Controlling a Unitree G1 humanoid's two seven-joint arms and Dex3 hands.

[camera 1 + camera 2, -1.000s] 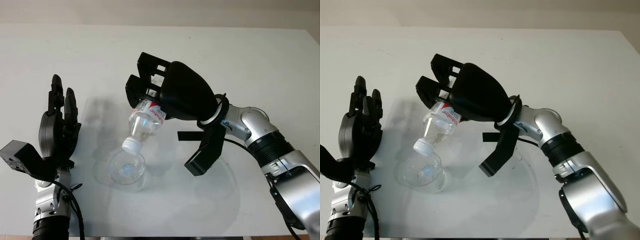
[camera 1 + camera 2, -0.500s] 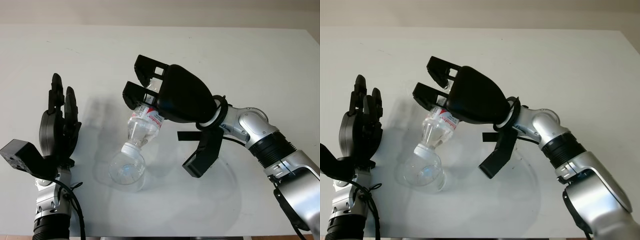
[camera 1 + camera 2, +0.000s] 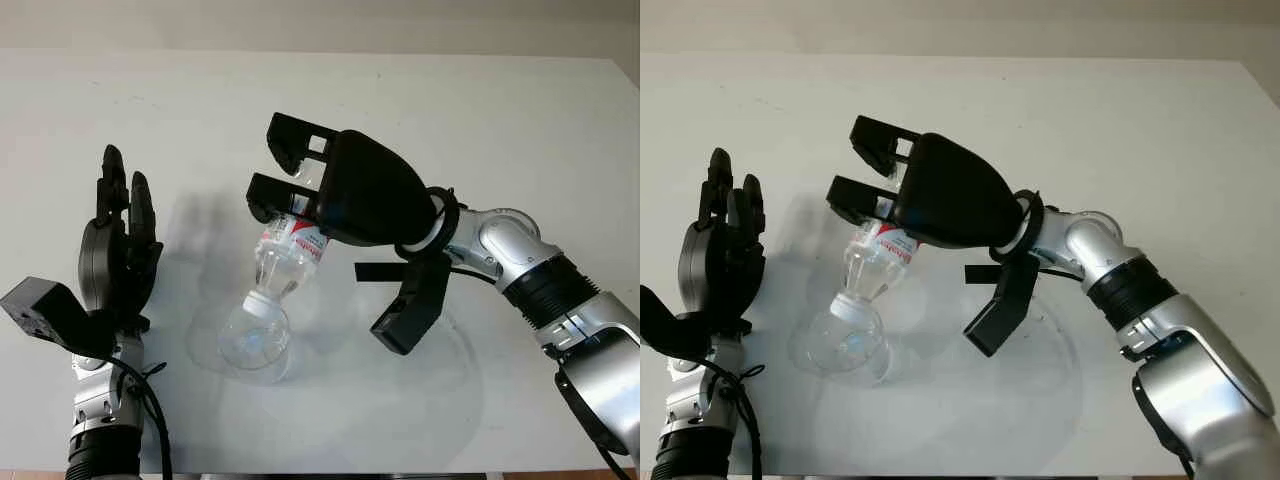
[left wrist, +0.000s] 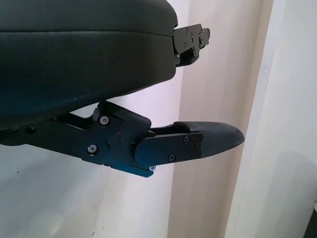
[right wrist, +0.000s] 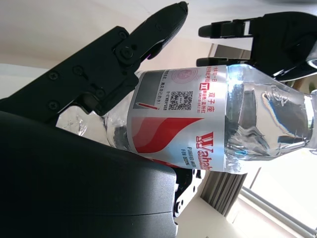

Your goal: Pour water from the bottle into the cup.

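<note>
while right hand grips, ridged bottle seemingly meets rounded cup.

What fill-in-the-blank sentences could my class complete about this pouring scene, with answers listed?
1. The water bottle is gripped by the robot's ____ hand.
2. The bottle is tipped so that its white cap points down at the clear ____.
3. The label on the bottle is red, silver and ____.
4. The left hand is open and holds ____.

Answers: right; cup; white; nothing
</note>
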